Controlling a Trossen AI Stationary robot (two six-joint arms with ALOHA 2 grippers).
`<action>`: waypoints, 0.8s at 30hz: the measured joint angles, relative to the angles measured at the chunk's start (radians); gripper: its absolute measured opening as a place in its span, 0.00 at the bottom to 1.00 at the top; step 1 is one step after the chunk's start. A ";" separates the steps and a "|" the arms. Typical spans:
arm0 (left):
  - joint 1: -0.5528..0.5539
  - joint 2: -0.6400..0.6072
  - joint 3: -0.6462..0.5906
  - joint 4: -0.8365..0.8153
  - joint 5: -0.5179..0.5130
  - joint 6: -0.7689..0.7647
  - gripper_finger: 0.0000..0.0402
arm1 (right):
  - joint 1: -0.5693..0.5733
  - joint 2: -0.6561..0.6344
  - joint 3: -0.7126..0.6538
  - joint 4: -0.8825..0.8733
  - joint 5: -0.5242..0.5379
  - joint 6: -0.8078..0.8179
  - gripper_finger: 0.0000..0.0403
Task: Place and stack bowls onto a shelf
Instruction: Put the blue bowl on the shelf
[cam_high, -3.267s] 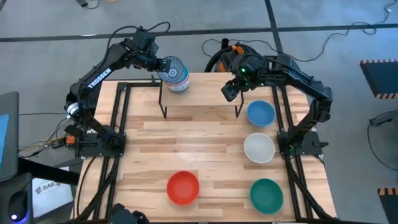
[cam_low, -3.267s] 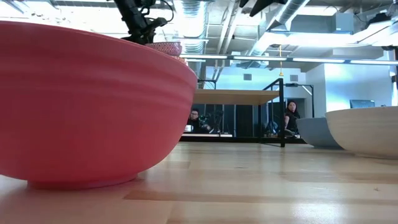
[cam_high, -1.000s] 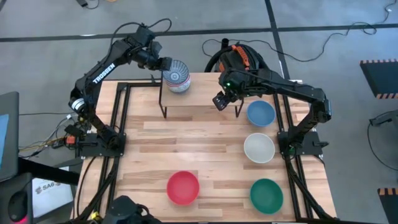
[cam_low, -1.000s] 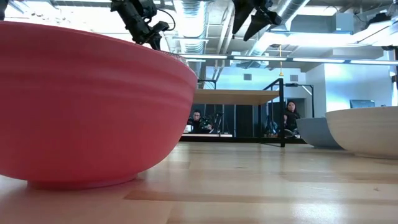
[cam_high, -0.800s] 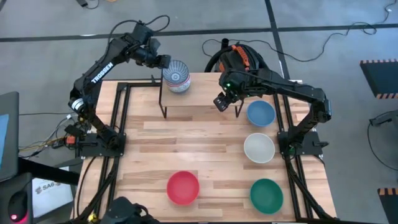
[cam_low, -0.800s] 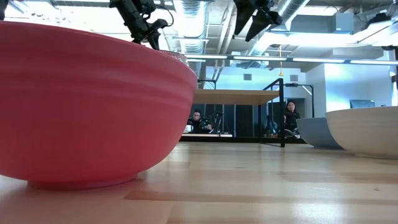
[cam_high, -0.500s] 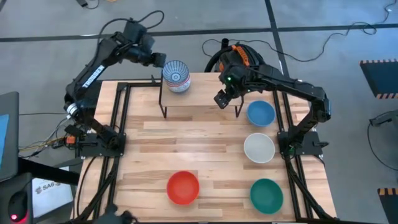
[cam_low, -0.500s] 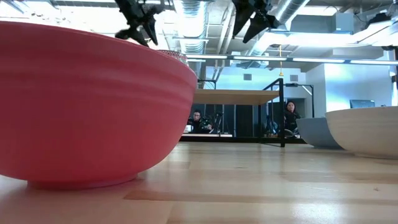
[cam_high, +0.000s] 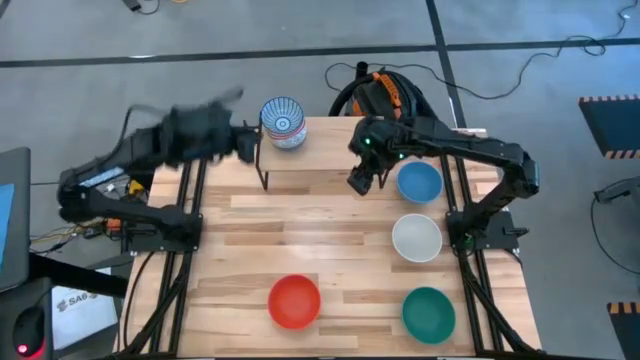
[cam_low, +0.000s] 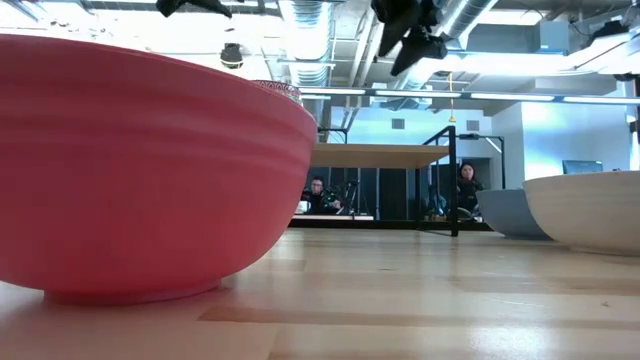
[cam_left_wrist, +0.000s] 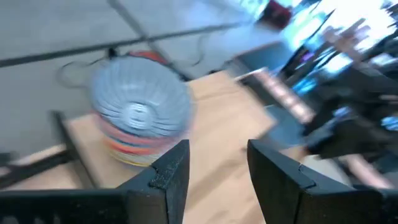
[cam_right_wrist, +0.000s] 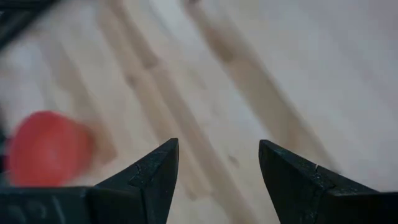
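On the slatted wooden desk (cam_high: 340, 250) a small low shelf with a light wooden board and thin black legs (cam_high: 330, 160) stands at the far side, and on its left end there is already a stack of small round bowls (cam_high: 283, 123), with a blue-and-white patterned bowl on top. Four bowls are not yet on the shelf: a blue bowl (cam_high: 419, 181), a white bowl (cam_high: 416, 237) and a teal green bowl (cam_high: 428, 311) in a line along the right side of the desk, and a red bowl (cam_high: 294, 301) near the front, a little left of the middle. The right gripper (cam_high: 360, 181) hangs above the right end of the shelf with its fingers spread and empty; the blue bowl lies just to its right and is the closest one. The left gripper (cam_left_wrist: 214, 171) is blurred at the far left of the desk, beside the stack, fingers also spread, holding nothing. I judge the right arm is much nearer to the blue bowl, so this bowl seems the natural next one.
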 joint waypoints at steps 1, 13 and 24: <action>-0.064 -0.032 -0.059 0.058 -0.047 -0.026 0.36 | 0.011 -0.011 -0.026 0.020 -0.019 0.005 0.62; -0.586 -0.098 -0.434 0.438 -0.449 -0.126 0.36 | 0.169 -0.115 -0.212 0.149 -0.023 0.145 0.62; -0.745 -0.054 -0.438 0.640 -0.457 0.162 0.36 | 0.303 -0.144 -0.372 0.164 0.135 0.438 0.62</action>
